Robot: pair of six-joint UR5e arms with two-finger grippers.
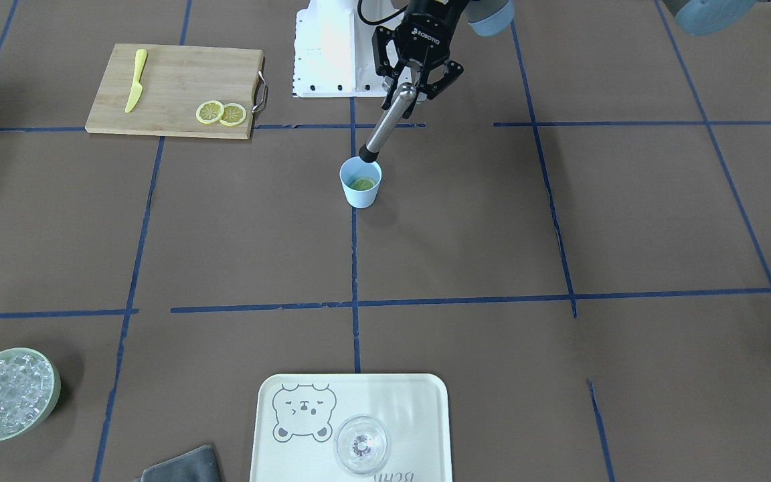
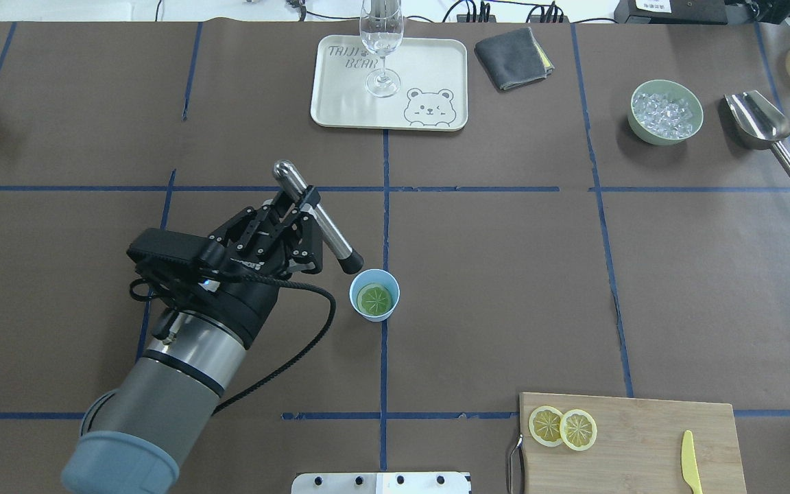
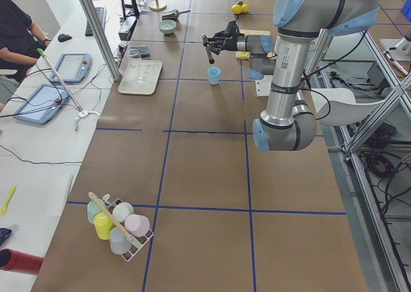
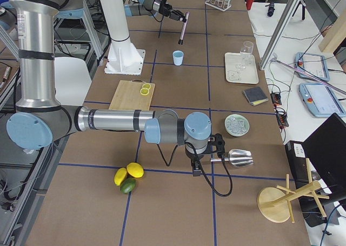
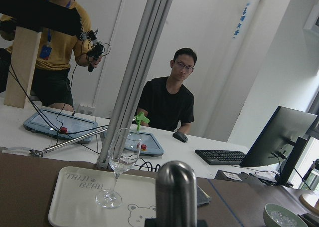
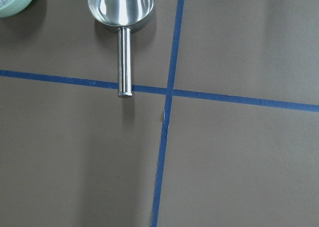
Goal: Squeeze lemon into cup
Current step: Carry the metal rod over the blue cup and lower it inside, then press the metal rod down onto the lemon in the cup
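Observation:
The light-blue cup [image 1: 361,194] stands near the table's middle, with one lemon slice [image 1: 363,183] lying flat inside it; the slice shows in the overhead view [image 2: 375,299] too. My left gripper [image 1: 415,87] is shut on a steel muddler [image 1: 385,124] that slants down, its black tip just above the cup's rim [image 2: 354,295] on the robot's left side. The muddler's rounded top shows in the lower middle of the left wrist view [image 5: 175,192]. My right gripper [image 4: 215,148] shows only in the exterior right view, over a metal scoop [image 6: 122,2]; it is open.
A wooden cutting board [image 2: 642,446] holds two more lemon slices [image 2: 563,427] and a yellow knife [image 2: 690,470]. A bear tray [image 2: 429,68] carries a clear glass [image 2: 381,41]. A green bowl of ice [image 2: 666,111] and a grey cloth [image 2: 513,57] lie at the far side.

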